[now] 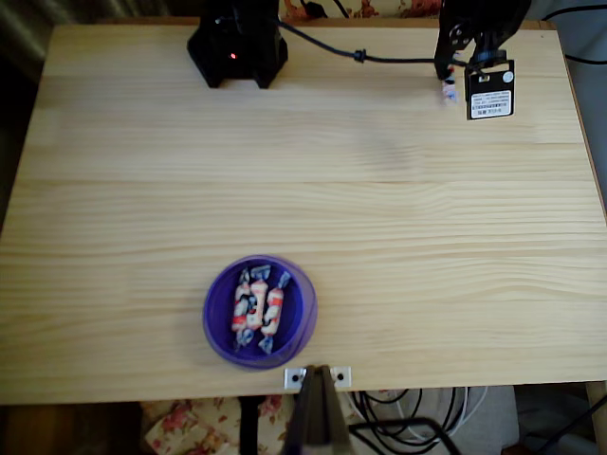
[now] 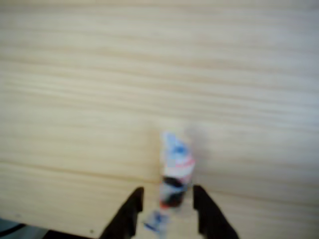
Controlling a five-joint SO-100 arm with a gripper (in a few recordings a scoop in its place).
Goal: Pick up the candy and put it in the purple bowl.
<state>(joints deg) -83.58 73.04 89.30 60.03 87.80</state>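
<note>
A striped candy point(image 2: 175, 172) lies blurred between my two black fingertips point(image 2: 133, 211) in the wrist view, close to the right one, with a strip of bare wood showing on its left. My gripper point(image 2: 168, 206) stands open around it. From overhead, that candy point(image 1: 450, 92) is at the table's far right, just below the black gripper point(image 1: 446, 74). The purple bowl point(image 1: 220, 334) sits near the front edge, left of centre, far from the gripper, and holds several like candies point(image 1: 259, 308).
A black block point(image 1: 237, 43) with a red light stands at the back left, and a black cable point(image 1: 360, 55) runs from it to the arm. A camera mount point(image 1: 318, 403) juts over the front edge. The table's back edge lies close behind the gripper.
</note>
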